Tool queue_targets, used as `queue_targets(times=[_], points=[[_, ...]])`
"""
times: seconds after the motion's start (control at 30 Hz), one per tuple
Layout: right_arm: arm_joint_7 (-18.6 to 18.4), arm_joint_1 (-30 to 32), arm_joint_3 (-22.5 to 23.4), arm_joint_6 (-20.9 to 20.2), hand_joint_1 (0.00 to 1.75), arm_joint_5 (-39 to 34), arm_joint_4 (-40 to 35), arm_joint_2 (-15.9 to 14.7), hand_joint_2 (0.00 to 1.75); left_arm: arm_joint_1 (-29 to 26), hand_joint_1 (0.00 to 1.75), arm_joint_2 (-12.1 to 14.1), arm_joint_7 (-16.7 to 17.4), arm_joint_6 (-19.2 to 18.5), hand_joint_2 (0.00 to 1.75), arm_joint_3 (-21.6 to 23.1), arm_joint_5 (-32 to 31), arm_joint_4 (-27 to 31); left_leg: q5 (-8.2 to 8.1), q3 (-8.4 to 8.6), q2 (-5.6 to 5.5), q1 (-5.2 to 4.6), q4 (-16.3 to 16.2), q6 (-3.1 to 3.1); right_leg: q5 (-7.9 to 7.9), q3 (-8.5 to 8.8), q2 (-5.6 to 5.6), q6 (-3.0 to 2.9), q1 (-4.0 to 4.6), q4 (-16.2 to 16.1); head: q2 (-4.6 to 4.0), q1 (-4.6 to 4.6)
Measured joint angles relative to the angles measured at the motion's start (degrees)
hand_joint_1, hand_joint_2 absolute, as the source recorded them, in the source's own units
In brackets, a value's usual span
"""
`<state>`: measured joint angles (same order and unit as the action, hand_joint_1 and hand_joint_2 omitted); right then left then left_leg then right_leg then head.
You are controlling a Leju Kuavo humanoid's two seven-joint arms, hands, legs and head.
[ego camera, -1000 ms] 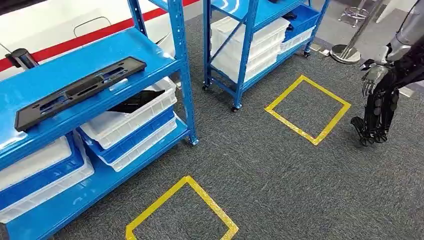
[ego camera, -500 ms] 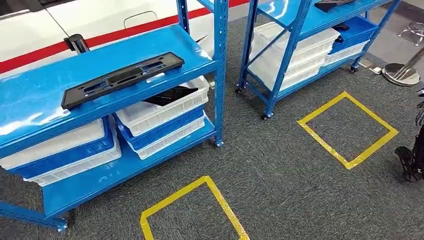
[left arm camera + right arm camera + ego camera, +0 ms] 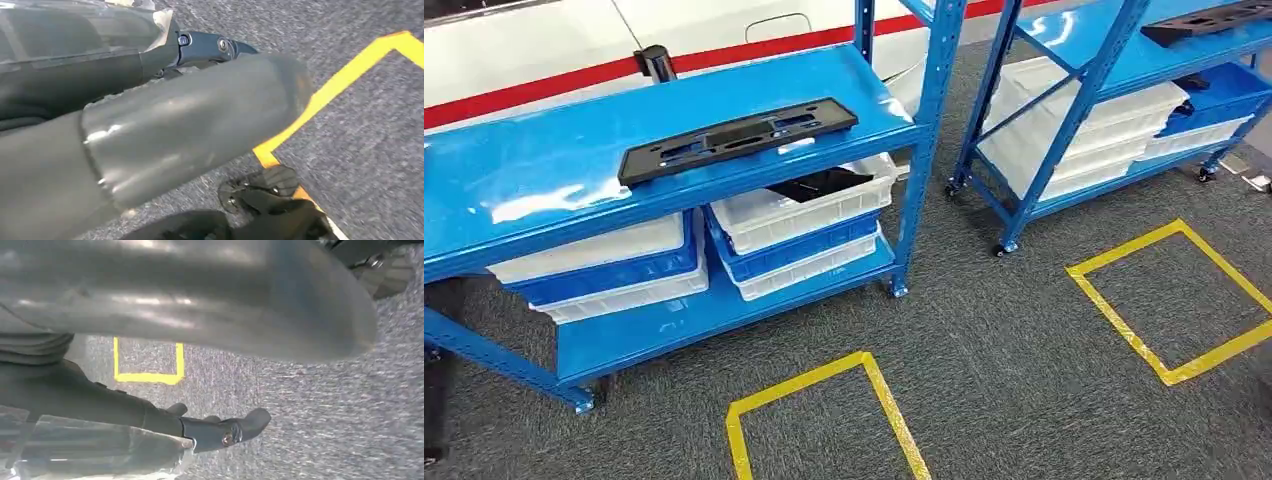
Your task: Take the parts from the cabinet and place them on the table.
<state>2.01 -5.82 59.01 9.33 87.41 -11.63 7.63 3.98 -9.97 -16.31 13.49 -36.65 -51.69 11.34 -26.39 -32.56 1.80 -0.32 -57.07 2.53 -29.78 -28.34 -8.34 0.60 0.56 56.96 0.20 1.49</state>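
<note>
The head view looked down on a blue cabinet (image 3: 674, 150) on grey carpet (image 3: 1004, 340), and there on its upper shelf lay the part (image 3: 737, 140): a long, flat black plate with slots cut through it, lying lengthwise and slightly angled near the shelf's front edge, untouched. Below it, on the lower shelf, sat stacked white and blue bins (image 3: 799, 225), and one open white bin held another dark piece (image 3: 819, 185), partly hidden by the shelf above. A second blue cabinet (image 3: 1104, 70) stood to the right, well apart, with its own white bins and a black part (image 3: 1209, 20) on its upper shelf. Behind ran the side of a white vehicle with a red stripe (image 3: 544, 85). On the carpet, one yellow tape square (image 3: 824, 425) lay in front of the near cabinet and a second yellow square (image 3: 1174, 300) in front of the far one.

The wrist views told a different story: both pointed down at the carpet. The left wrist view caught the left hand (image 3: 175, 130), thick grey thumb large in frame, above a yellow tape corner (image 3: 320, 95); it held nothing, but whether its fingers were apart or together could not be told. The right wrist view showed the right hand (image 3: 190, 305), likewise holding nothing, over carpet and a small yellow tape outline (image 3: 147, 362); a dark fingertip (image 3: 245, 425) showed, the spread unclear.
</note>
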Motion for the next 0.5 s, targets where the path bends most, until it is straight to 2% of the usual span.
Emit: queue_targets(times=[0.03, 0.07, 0.1, 0.13, 0.17, 0.2, 0.23, 0.27, 0.3, 0.33, 0.37, 0.4, 0.47, 0.5], points=[[0.0, 0.0, 0.0, 0.0, 0.00, 0.0, 0.0, -0.1, 0.00, -0.1, 0.00, -0.1, -0.1, 0.0, 0.00, 0.0, -0.1, 0.0, 0.55, 0.50, -0.50, 0.52, 0.6, 0.17, -0.76, -0.71, 2.79, 0.23, -0.44, 1.2, 0.00, -0.11], [0.1, 0.2, 0.0, 0.0, 0.00, -0.1, 0.0, -0.1, 0.00, 0.1, 0.00, -0.1, -0.1, 0.0, 0.00, 0.0, -0.2, 0.0, 0.93, 0.50, -1.10, 0.78, 1.0, 0.73, -2.52, -1.93, 5.73, -0.15, -0.54, 4.3, 0.00, -0.20], [0.1, 0.3, 0.0, 0.0, 0.00, -0.1, 0.0, -0.1, 0.00, 0.3, 0.00, -0.1, -0.2, -0.1, 0.00, 0.0, -0.3, 0.0, 0.99, 0.31, -1.94, 0.85, 1.0, 0.73, -4.56, -4.09, 7.19, -0.42, -0.74, 8.8, 0.00, -0.50], [0.2, 0.4, 0.0, 0.0, 0.00, -0.2, 0.0, -0.2, 0.00, 0.4, 0.00, -0.1, -0.2, -0.1, 0.00, 0.0, -0.4, 0.0, 1.01, 0.18, -2.78, 0.86, 1.0, 0.74, -6.50, -6.34, 7.69, -0.49, -0.95, 13.5, 0.00, -0.48], [0.1, 0.5, 0.0, 0.0, 0.00, -0.2, 0.0, -0.2, 0.00, 0.4, 0.00, -0.2, -0.2, -0.1, 0.00, 0.0, -0.4, 0.0, 1.03, 0.15, -3.62, 0.86, 1.0, 0.71, -7.71, -8.24, 7.86, -0.28, -1.11, 17.3, 0.00, -0.46], [0.2, 0.7, 0.0, 0.0, 0.00, -0.3, 0.0, -0.2, 0.00, 0.4, 0.00, -0.2, -0.2, -0.2, 0.00, 0.0, -0.5, 0.0, 1.07, 0.17, -4.54, 0.89, 0.9, 0.62, -7.68, -9.08, 7.93, 0.28, -1.32, 18.9, 0.00, -0.44], [0.1, 0.7, 0.0, 0.0, 0.00, -0.3, 0.0, -0.3, 0.00, 0.3, 0.00, -0.2, -0.1, -0.2, 0.00, 0.0, -0.5, 0.0, 1.10, 0.24, -5.43, 0.95, 0.9, 0.52, -6.40, -8.37, 7.94, 1.06, -1.57, 17.0, 0.00, -0.44], [0.0, 0.7, 0.0, 0.1, 0.00, -0.4, 0.0, -0.4, 0.00, 0.3, 0.00, -0.2, -0.1, -0.2, 0.00, 0.0, -0.6, 0.0, 1.11, 0.28, -6.35, 1.11, 0.8, 0.31, -4.21, -6.48, 8.16, 1.94, -1.90, 12.7, -0.02, -0.44], [-0.5, 0.6, 0.0, 0.1, 0.00, -0.4, 0.0, -0.6, 0.00, 0.4, 0.00, -0.2, -0.1, -0.3, 0.00, 0.0, -0.7, 0.0, 1.05, 0.30, -7.20, 1.32, 0.6, -0.02, -1.87, -4.10, 8.93, 2.70, -2.31, 7.4, 0.00, -0.44], [-0.8, 0.6, 0.0, 0.1, 0.00, -0.4, 0.0, -0.7, 0.00, 0.4, 0.00, -0.2, -0.1, -0.5, 0.00, 0.0, -0.8, 0.0, 0.91, 0.12, -7.87, 1.39, 0.3, -0.47, -0.05, -2.00, 11.50, 3.35, -2.86, 2.6, -0.02, -0.50], [-0.9, 0.7, 0.0, 0.0, 0.00, -0.4, 0.0, -0.6, 0.00, 0.5, 0.00, 0.0, 0.0, -0.5, 0.00, 0.0, -0.8, 0.0, 0.61, -0.36, -8.51, 1.03, -0.6, -1.10, 0.19, -1.71, 14.23, 3.32, -3.01, 0.8, 0.00, -0.88], [-0.9, 0.7, 0.1, 0.0, 0.00, -0.5, 0.0, -0.7, 0.00, 0.6, 0.00, 0.0, 0.0, -0.6, 0.00, 0.0, -0.9, 0.0, 0.48, -0.66, -9.16, 1.01, -0.7, -1.44, 0.36, -2.02, 12.87, 2.19, -2.63, 0.9, 0.00, -0.63], [-0.9, 0.6, 0.1, 0.0, 0.00, -0.5, 0.0, -0.9, 0.00, 0.5, 0.00, 0.0, 0.0, -0.7, 0.00, 0.0, -1.0, 0.0, 0.84, -0.95, -10.21, 1.26, -0.4, -1.94, 0.48, -1.38, 11.78, 1.33, -2.29, 1.1, 0.00, -0.37], [-0.9, 0.6, 0.1, 0.0, 0.00, -0.5, 0.0, -1.0, 0.00, 0.4, 0.00, 0.1, 0.0, -0.7, 0.00, 0.0, -1.0, 0.0, 0.99, -1.16, -10.86, 1.57, -0.5, -2.17, 0.71, -1.33, 11.02, 0.89, -2.85, 1.0, 0.00, -0.24]])
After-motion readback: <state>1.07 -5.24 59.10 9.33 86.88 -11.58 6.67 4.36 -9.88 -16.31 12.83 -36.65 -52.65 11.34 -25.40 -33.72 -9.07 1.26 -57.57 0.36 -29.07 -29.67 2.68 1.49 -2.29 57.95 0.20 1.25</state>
